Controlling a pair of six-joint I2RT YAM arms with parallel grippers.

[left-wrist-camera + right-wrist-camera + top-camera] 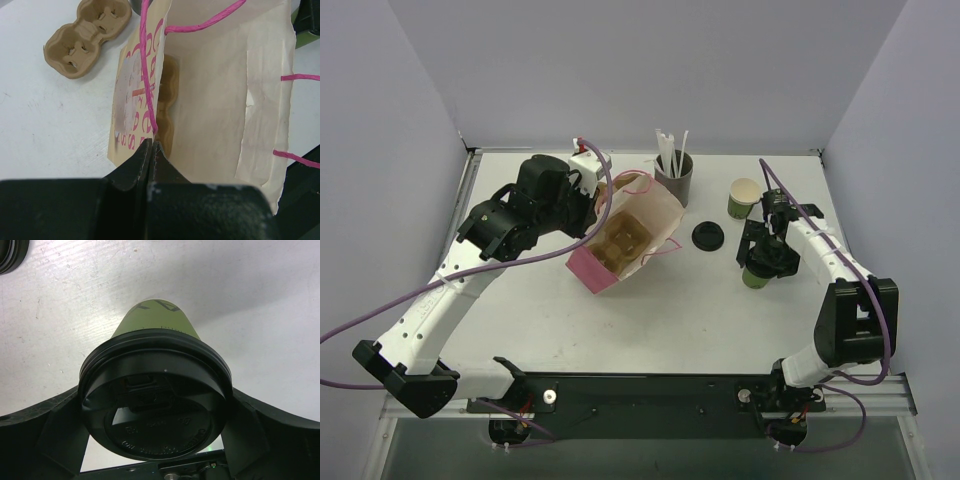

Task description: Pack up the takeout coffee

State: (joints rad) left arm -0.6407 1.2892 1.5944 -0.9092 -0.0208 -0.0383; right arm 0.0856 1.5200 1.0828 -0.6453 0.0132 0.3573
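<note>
The takeout coffee (155,325), a green paper cup with a black lid (155,405) on it, sits between the fingers of my right gripper (155,412), which is shut on it at the sides of the lid. In the top view the cup (756,277) is at the right of the table under that gripper (761,262). A loose black lid (707,236) lies to its left. My left gripper (152,144) is shut on the rim of a tan paper bag (215,90) with pink handles. The bag (630,232) lies open at mid-table with a cardboard cup carrier (620,240) inside.
A green cup with a cream inside (744,198) stands behind my right gripper. A grey cylinder of white straws (674,178) stands at the back, next to the bag. A second cardboard carrier (87,37) lies on the table beside the bag.
</note>
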